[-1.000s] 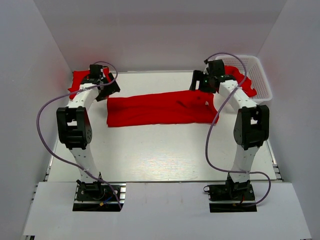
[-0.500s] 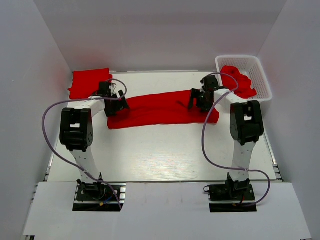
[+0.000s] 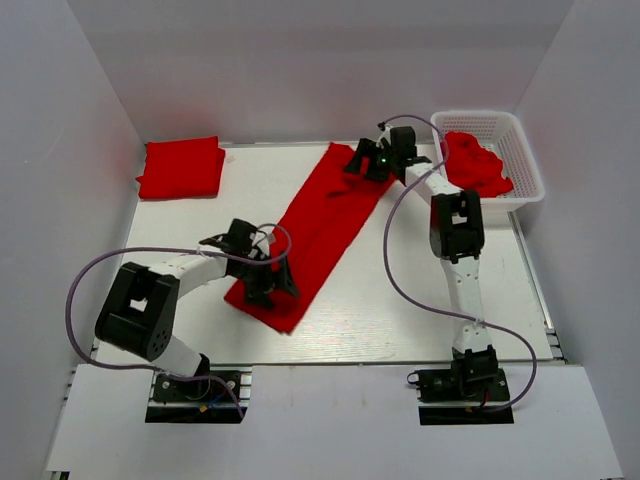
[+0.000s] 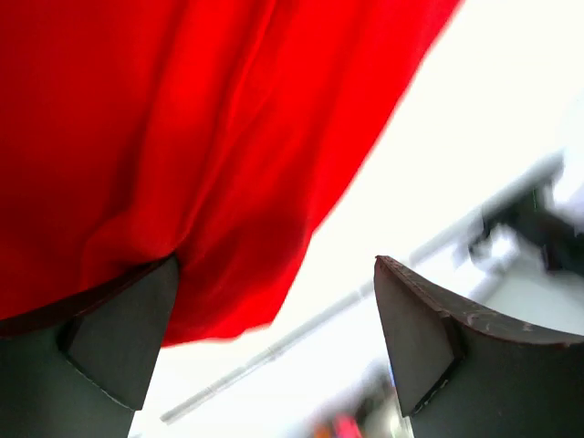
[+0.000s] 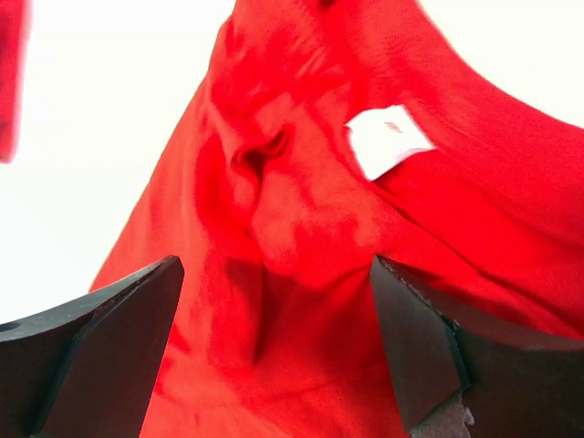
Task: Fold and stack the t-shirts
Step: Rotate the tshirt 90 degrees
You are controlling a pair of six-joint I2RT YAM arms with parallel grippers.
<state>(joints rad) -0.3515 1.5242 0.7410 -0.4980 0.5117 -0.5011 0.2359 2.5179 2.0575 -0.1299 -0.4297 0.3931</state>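
Midway: one folded shirt (image 3: 180, 167) lies beyond the left jaws; a half-folded shirt (image 3: 325, 215) stretches between both unclenched jaws; others (image 3: 475, 165) wait in the basket (image 3: 522, 150) beside the right jaws.

Plain white walls (image 3: 320, 60) enclose a white table (image 3: 360, 335).
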